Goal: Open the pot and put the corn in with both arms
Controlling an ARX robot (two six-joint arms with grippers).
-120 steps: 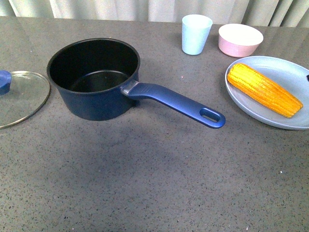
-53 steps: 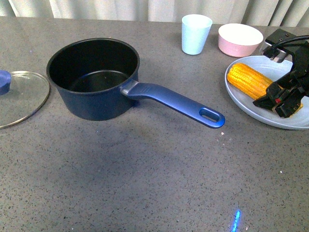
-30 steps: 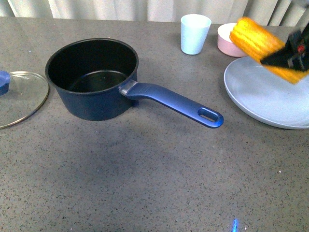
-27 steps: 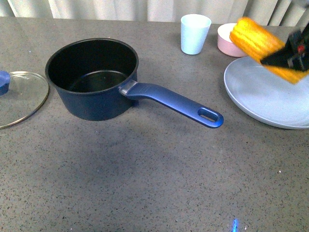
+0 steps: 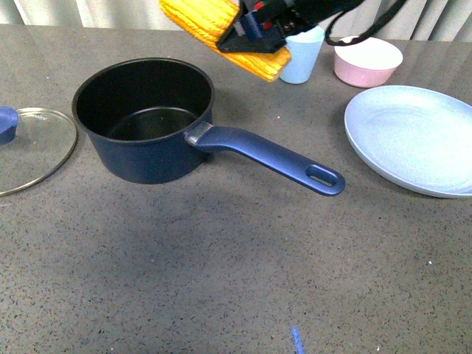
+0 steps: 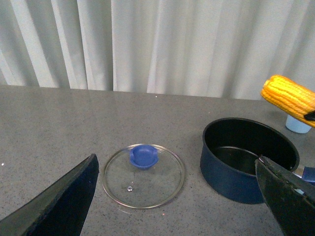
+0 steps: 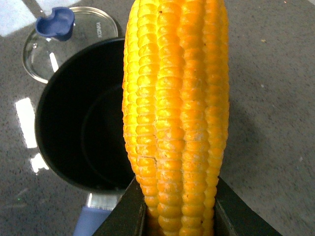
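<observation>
The navy pot stands open and empty at the left middle of the table, its long blue handle pointing right and toward me. My right gripper is shut on the yellow-orange corn and holds it in the air behind the pot's far right rim. In the right wrist view the corn fills the middle, with the pot below it. My left gripper is open and empty, above the table on the near side of the glass lid and the pot. The corn also shows there.
The glass lid with a blue knob lies left of the pot. A pale blue cup and a pink bowl stand at the back. An empty pale blue plate lies at the right. Curtains hang behind the table.
My right gripper took the corn off the plate, lifted it, and carried it left to above the pot's far right side. The plate is now empty.
</observation>
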